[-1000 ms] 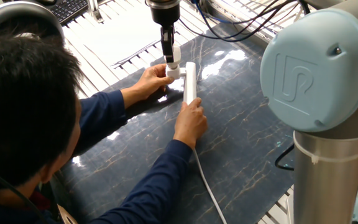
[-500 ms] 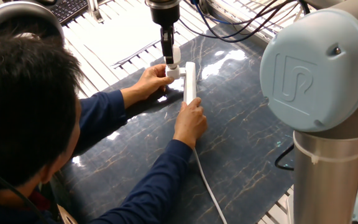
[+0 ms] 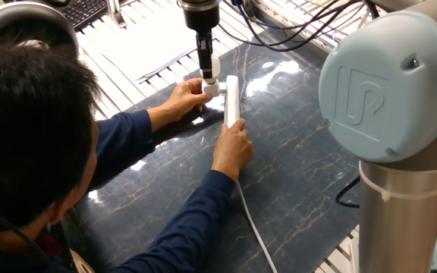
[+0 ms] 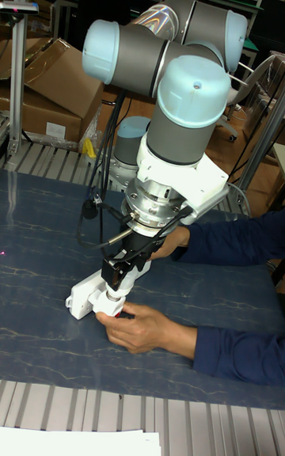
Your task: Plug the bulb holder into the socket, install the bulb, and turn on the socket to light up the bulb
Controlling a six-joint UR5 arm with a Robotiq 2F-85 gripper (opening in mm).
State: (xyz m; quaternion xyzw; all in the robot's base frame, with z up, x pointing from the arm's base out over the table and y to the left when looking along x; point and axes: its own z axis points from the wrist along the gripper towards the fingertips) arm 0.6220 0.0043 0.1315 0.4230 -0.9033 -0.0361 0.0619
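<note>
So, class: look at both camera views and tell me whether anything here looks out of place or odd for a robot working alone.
Yes. A person's two hands are in the workspace: one hand steadies the socket, the other hand sits by the bulb holder, right under the gripper holding the bulb. Nothing looks spilled or broken.

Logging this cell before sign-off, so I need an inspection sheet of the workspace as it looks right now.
Surface: dark marbled mat on a slatted metal table.
Job's things: socket is held up above the mat by a person's hands; bulb is in the gripper, over the bulb holder at the socket.
Clutter: nothing seen on the mat.
Grippers: gripper points down, shut on the bulb.
Cables: socket's white cord; black cables near the arm.
Surroundings: keyboard, cardboard boxes.
</note>
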